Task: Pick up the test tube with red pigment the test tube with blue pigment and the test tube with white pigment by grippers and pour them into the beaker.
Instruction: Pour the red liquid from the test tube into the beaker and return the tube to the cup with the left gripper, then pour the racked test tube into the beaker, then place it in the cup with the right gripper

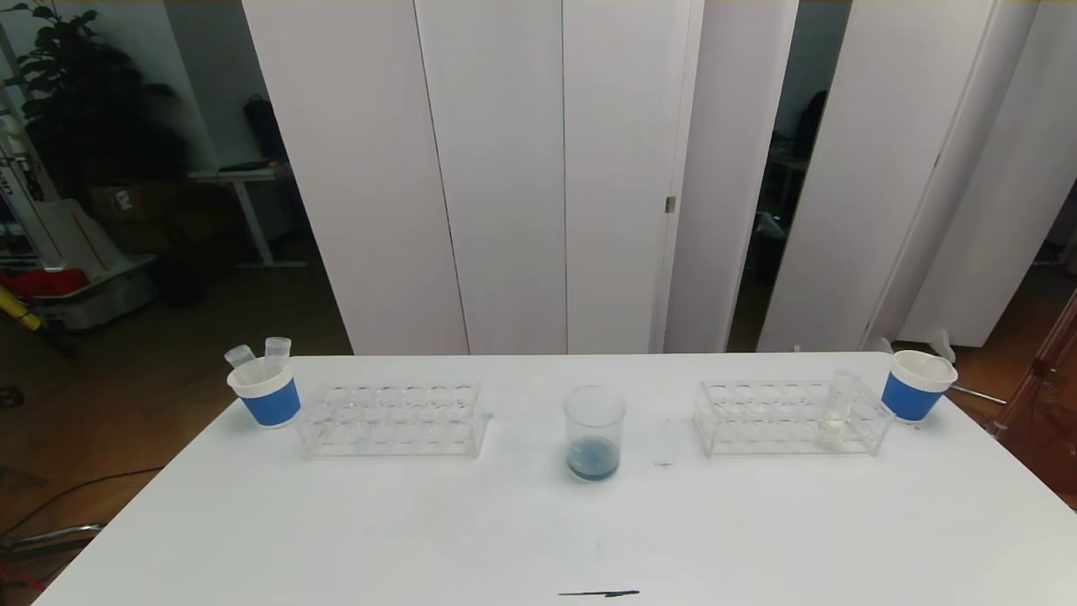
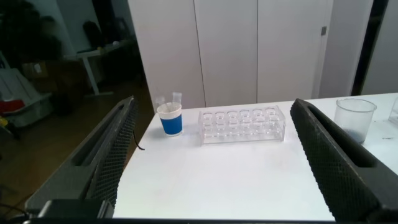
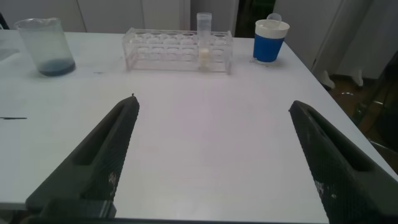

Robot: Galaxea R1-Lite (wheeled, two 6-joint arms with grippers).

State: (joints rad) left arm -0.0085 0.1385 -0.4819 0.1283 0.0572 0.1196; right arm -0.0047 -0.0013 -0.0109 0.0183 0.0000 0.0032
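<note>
You are looking down on a white table (image 1: 336, 522) with the beaker (image 1: 594, 433) standing at its centre, a shallow pool of dull blue liquid in its bottom. To your right, the clear right rack (image 1: 791, 416) holds one tube, the white tube (image 1: 834, 411), upright near the rack's right end with pale cream liquid at its base. Just beyond that rack's end stands the right cup (image 1: 916, 385), blue with a white rim. To your left, the left rack (image 1: 394, 418) shows no tubes in its holes; the left cup (image 1: 265, 390) beside it carries two clear tubes (image 1: 258, 351) poking above its rim. No tube with blue or red liquid can be made out. A thin dark streak (image 1: 599, 593) lies at the table's near edge.

Your left gripper (image 2: 214, 162) is at the table's near side, facing its left part, jaws spread wide, holding nothing. Your right gripper (image 3: 214, 155) hovers over the table's right part, likewise wide and empty. No label, brand or writing can be read anywhere.
</note>
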